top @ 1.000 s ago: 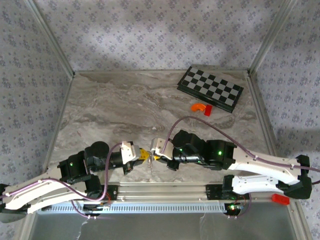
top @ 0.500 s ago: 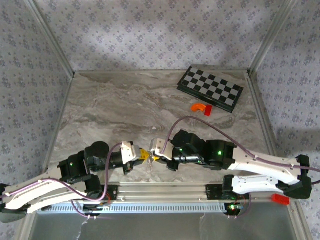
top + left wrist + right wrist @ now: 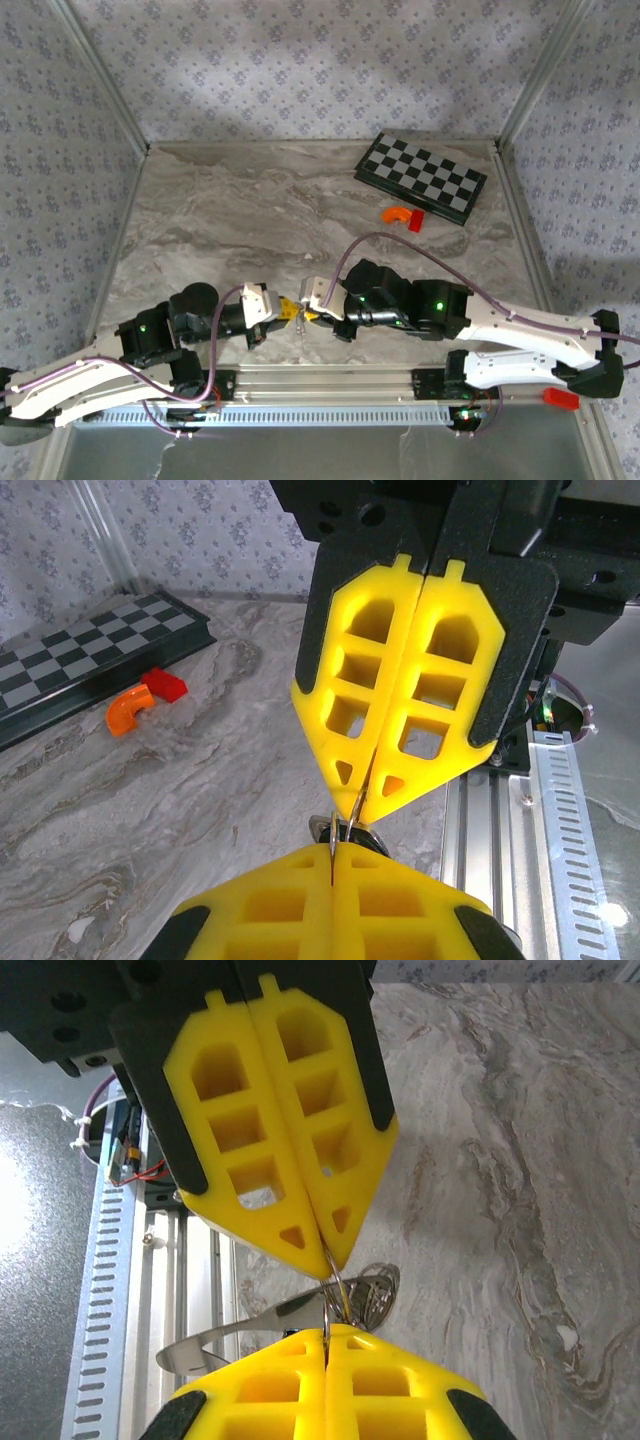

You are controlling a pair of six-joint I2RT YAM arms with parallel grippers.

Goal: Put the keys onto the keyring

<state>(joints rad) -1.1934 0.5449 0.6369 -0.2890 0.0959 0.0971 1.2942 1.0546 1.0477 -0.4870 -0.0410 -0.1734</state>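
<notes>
My two grippers meet tip to tip well above the table's near edge. The left gripper [image 3: 289,311] and the right gripper [image 3: 311,313] are both shut on the keyring [image 3: 300,320], a thin silvery wire loop. In the left wrist view the keyring [image 3: 338,829] runs from my own closed fingertips [image 3: 300,865] into the right gripper's closed tips [image 3: 385,790]. A dark key head [image 3: 368,837] sits just behind it. In the right wrist view the keyring [image 3: 338,1288] bridges both pairs of closed tips. A pale key blade [image 3: 225,1338] sticks out left beneath it.
A folded chessboard [image 3: 421,177] lies at the back right, with an orange-red curved plastic piece [image 3: 401,216] in front of it. The aluminium base rail [image 3: 330,381] runs along the near edge in front of the grippers. Patterned walls enclose the marble table [image 3: 230,220].
</notes>
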